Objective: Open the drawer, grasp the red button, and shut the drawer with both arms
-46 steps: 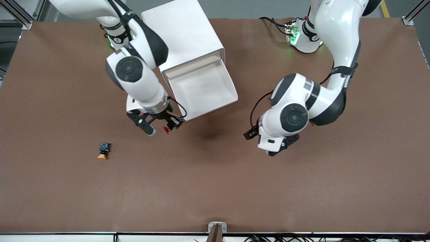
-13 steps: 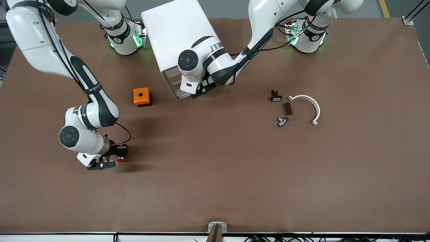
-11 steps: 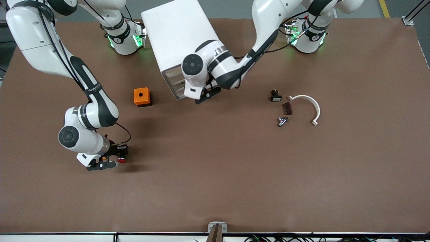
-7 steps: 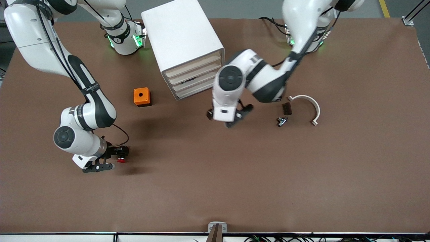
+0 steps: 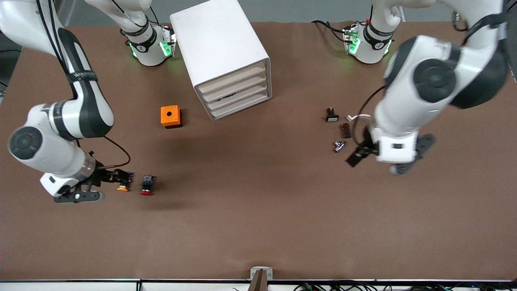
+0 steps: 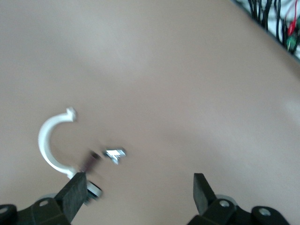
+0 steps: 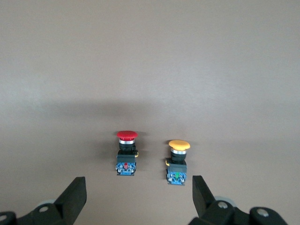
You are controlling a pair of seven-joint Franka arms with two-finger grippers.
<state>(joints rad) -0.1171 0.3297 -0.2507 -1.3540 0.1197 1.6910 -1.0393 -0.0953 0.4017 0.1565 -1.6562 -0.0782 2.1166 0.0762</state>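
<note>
Front view: right gripper (image 5: 87, 186) has released the button (image 5: 146, 185).

Count on worktop (image 5: 258, 226): 1 cabinet (image 5: 218, 48) with 4 drawers (image 5: 238, 95); 2 mushroom buttons, 1 red (image 5: 146, 185), 1 orange (image 5: 122, 186); 1 orange box (image 5: 170, 116); 1 black switch (image 5: 331, 115); 1 dark block (image 5: 345, 130); 1 metal fitting (image 5: 338, 146); 1 white clamp (image 5: 358, 117). Arms: 2.

White curved clamp (image 6: 50, 145) beside metal fitting (image 6: 115, 154)
</note>
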